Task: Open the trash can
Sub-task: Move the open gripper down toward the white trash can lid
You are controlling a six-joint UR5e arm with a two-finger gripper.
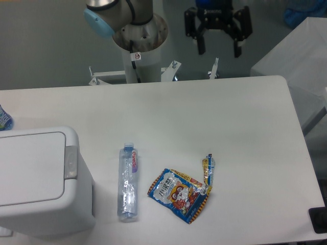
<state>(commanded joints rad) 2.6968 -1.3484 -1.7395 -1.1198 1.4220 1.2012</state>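
Fixed camera, looking down on the white bench (204, 112): the tool (219, 49) hangs up at the far edge, beyond the bench top, its two black fingers (201, 43) spread wide apart and pointing down. Nothing sits between them, and they touch nothing. To its left stands the arm's base column (139, 35) with a pale blue cap (97, 23) on the joint above it, and a tiny round red-ringed sticker on the column, too small to read.

Down in the near left corner sits the bin (41, 184), big, white and boxy, its flat lid shut and the grey push tab (71, 162) on its right edge. It is well apart from the tool.

Just right of the bin lies a clear bottle (129, 182), on its side, cap toward the far edge; a strip label near the neck carries red lettering, too blurred to make out. Beside that, a crumpled snack bag (181, 192), blue and orange, with a cartoon animal face and white characters I cannot read
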